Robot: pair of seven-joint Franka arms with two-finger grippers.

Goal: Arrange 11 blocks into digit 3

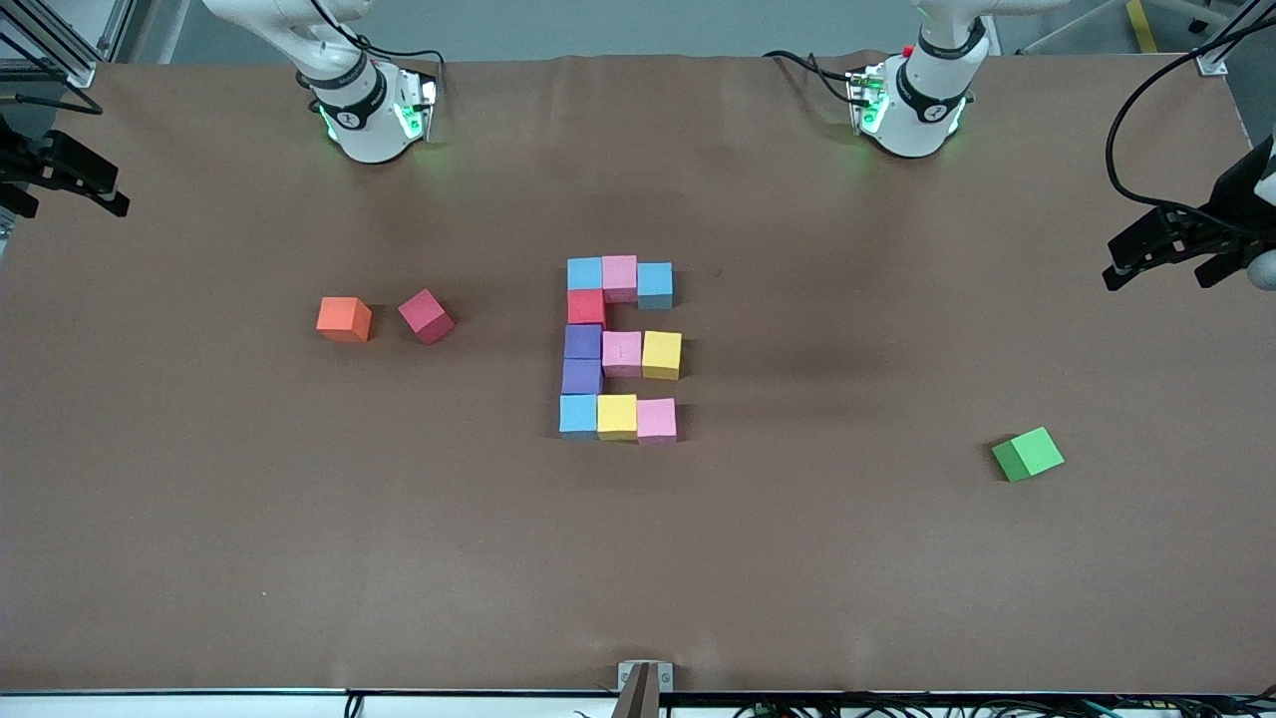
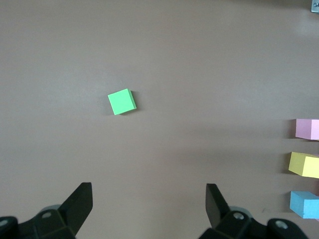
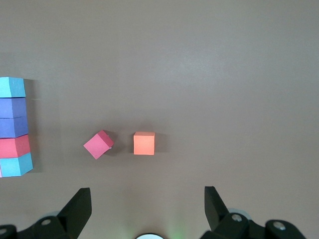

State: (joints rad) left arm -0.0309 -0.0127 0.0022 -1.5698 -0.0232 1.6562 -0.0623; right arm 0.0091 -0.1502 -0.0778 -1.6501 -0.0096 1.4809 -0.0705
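Eleven blocks stand edge to edge at the table's middle as the digit 3 (image 1: 618, 347). Its column, toward the right arm's end, runs blue (image 1: 585, 272), red (image 1: 586, 306), purple (image 1: 583, 341), purple (image 1: 581, 376), blue (image 1: 578, 415). Three bars point toward the left arm's end: pink (image 1: 619, 277) and blue (image 1: 655, 285); pink (image 1: 622, 353) and yellow (image 1: 662, 355); yellow (image 1: 617, 417) and pink (image 1: 656, 420). My left gripper (image 2: 148, 191) hangs open and empty high over bare table. My right gripper (image 3: 147, 194) hangs open and empty high over the table. Both grippers show in the front view.
An orange cube (image 1: 344, 319) and a tilted crimson cube (image 1: 427, 316) lie loose toward the right arm's end. A green cube (image 1: 1028, 454) lies toward the left arm's end, nearer the front camera. My black grippers jut in over both table ends.
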